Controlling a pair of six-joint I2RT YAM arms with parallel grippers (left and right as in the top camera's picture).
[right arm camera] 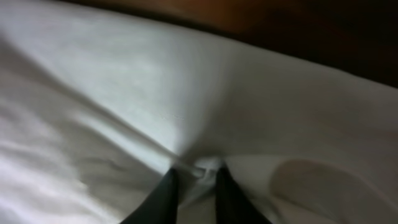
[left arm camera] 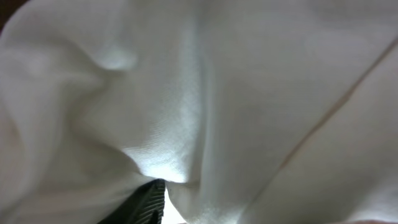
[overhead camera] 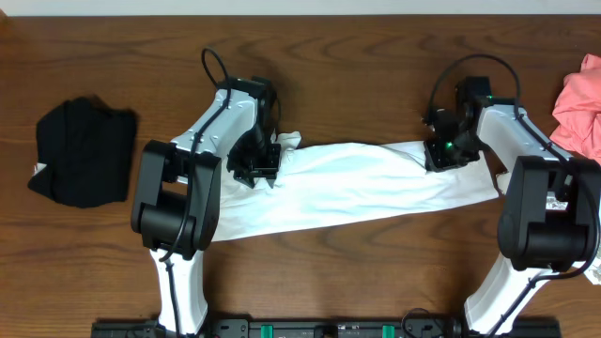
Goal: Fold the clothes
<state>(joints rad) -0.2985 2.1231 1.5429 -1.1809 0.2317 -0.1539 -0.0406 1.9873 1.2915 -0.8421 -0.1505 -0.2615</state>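
Cloth leads here: the white T-shirt, folded into a long soft band, lies across the middle of the brown wooden bench, apparently stretched along its far edge to flatten it. The right gripper, nearly closed, is letting go of a ridge of it. The left gripper touches it, its opening hidden by cloth.

Arms reach toward twelve o'clock; right gripper, at three o'clock, is letting go of the white T-shirt; left gripper at nine o'clock.
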